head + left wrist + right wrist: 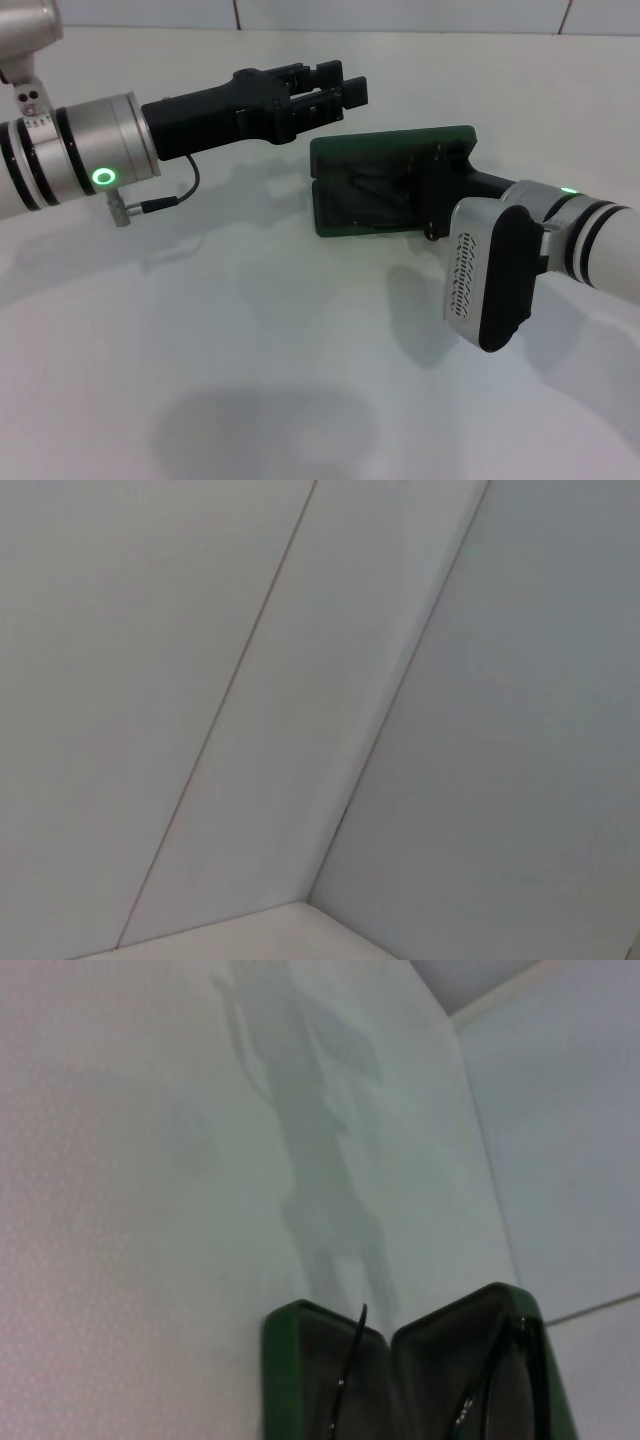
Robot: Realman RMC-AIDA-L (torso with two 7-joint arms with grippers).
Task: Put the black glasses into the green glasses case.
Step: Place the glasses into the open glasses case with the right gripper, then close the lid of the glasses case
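Observation:
The green glasses case (345,215) lies open on the white table right of centre. The black glasses (372,188) lie inside it, faint against the dark lining. In the right wrist view the case (282,1360) is open, with the glasses' thin temple arm (350,1365) and frame resting in it. My right gripper (438,185) is at the case's right end; its black fingers are visible over it. My left gripper (335,88) hovers above and behind the case's left end, open and empty.
The white table (250,340) extends in front and to the left. A tiled wall (400,12) runs along its far edge. The left wrist view shows only wall and table edge. A cable (175,195) hangs under the left wrist.

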